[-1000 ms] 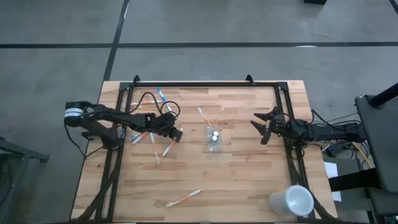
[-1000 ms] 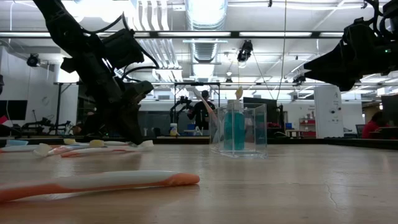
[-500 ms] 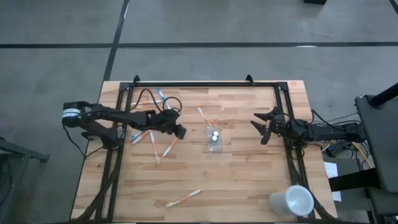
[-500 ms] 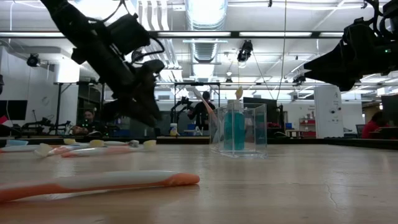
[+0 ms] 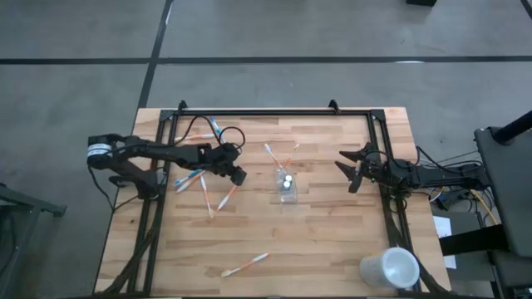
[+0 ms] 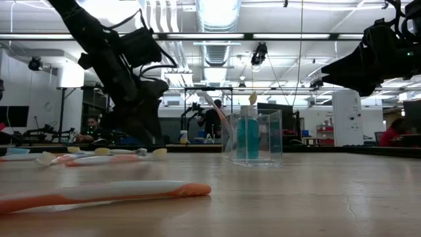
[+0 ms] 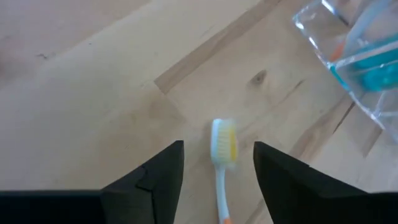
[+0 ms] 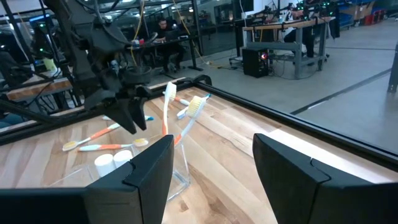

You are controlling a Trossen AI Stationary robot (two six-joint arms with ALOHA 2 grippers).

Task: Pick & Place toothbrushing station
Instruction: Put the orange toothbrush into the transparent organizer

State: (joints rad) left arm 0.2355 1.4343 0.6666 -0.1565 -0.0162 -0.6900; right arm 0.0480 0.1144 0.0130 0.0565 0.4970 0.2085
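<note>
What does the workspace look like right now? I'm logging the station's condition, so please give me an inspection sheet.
Surface: wooden table, dark frame at its edges.
Job's things: clear cup holding two toothbrushes and two white-capped bottles of blue liquid; loose toothbrushes near the left arm; one toothbrush at the front.
Clutter: white cup at a front corner.
Pincers: left pincer open over a yellow-bristled toothbrush; right pincer open, waiting at the right.
Cables: black cable looping on the left arm.
Surroundings: workshop, person seated behind.
</note>
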